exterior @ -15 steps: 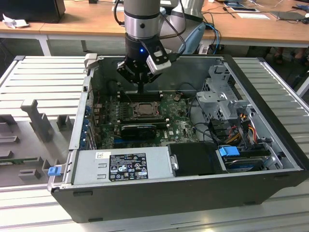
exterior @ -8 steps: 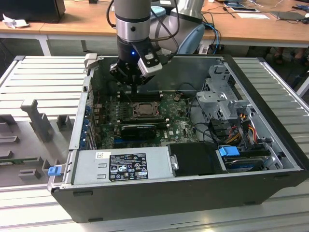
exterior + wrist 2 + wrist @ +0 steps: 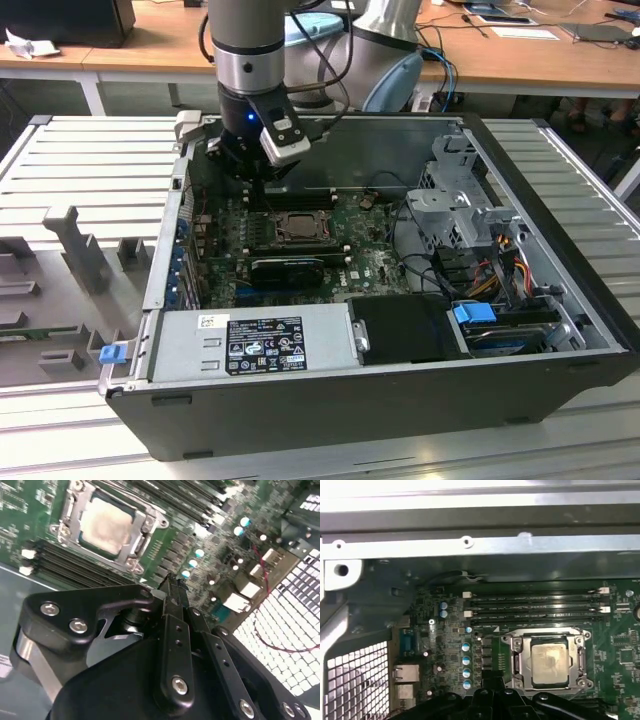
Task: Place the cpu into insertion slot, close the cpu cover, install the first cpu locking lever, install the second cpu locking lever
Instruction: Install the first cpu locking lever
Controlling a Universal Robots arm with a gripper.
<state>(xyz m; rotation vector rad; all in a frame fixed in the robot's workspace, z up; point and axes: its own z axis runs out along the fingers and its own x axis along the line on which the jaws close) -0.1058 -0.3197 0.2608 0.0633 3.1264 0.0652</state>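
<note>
small flat silvery-grey square cpu (image 3: 550, 662) is sitting in the square dark insertion slot (image 3: 527, 672), and the thin metal cpu cover (image 3: 516, 656) is lying flat around it. long black memory slots (image 3: 535, 607) are just beside. my black tool (image 3: 172, 582) hangs over the green circuit board (image 3: 625, 650) near the socket. it's clenched, with nothing in it.

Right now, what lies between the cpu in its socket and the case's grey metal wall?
Long black memory slots, lying side by side, fill the stretch between the cpu and the case wall, as the first wrist view shows.
</note>
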